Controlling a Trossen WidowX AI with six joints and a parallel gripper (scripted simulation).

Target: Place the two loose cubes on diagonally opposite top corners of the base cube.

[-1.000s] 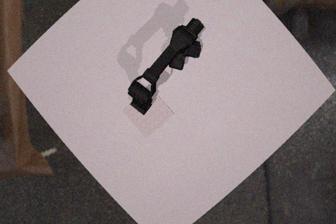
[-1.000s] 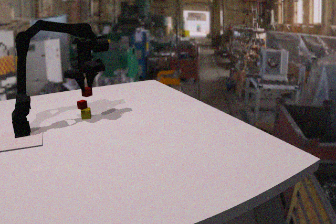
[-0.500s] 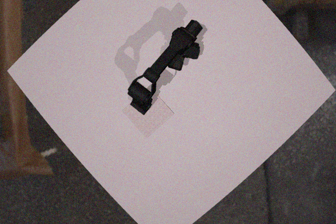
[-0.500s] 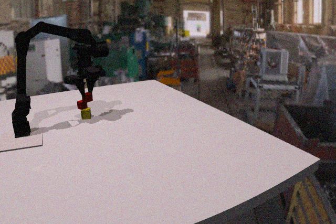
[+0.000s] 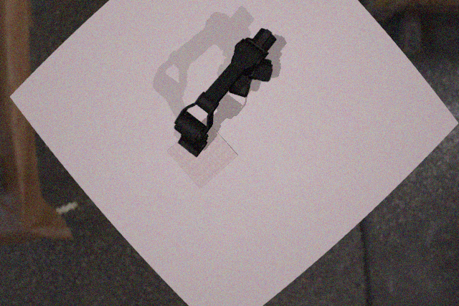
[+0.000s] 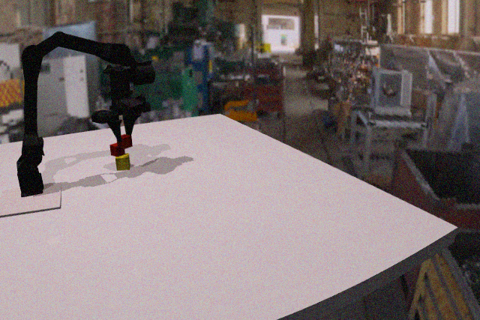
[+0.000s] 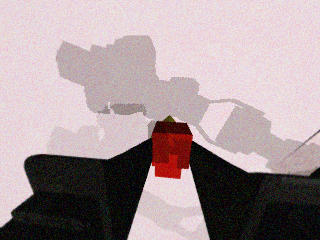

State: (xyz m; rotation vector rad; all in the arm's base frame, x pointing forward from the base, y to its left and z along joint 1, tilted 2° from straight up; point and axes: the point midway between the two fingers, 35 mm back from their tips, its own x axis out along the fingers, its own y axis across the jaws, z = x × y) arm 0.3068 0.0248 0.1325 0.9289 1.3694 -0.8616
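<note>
The yellow base cube [image 6: 122, 162] stands on the table; only a small corner of the yellow cube [image 7: 170, 119] shows in the wrist view. One loose red cube [image 6: 116, 149] [image 7: 168, 174] rests on its top, toward the arm's base side. My gripper [image 6: 124, 138] [image 7: 171, 143] points down and is shut on the other red cube [image 6: 126, 141] [image 7: 172, 131]. That held cube looks roughly level and hangs slightly above the base cube, close to the resting red cube. Any gap between the two red cubes is not visible. The arm hides all cubes in the top view.
The black arm [image 5: 222, 84] [image 6: 31, 95] arches over from its base beside a thin square plate [image 5: 201, 173] [image 6: 42, 202]. The white table [image 5: 296, 147] [image 6: 252, 211] carries the arm's overlapping shadows around the cubes.
</note>
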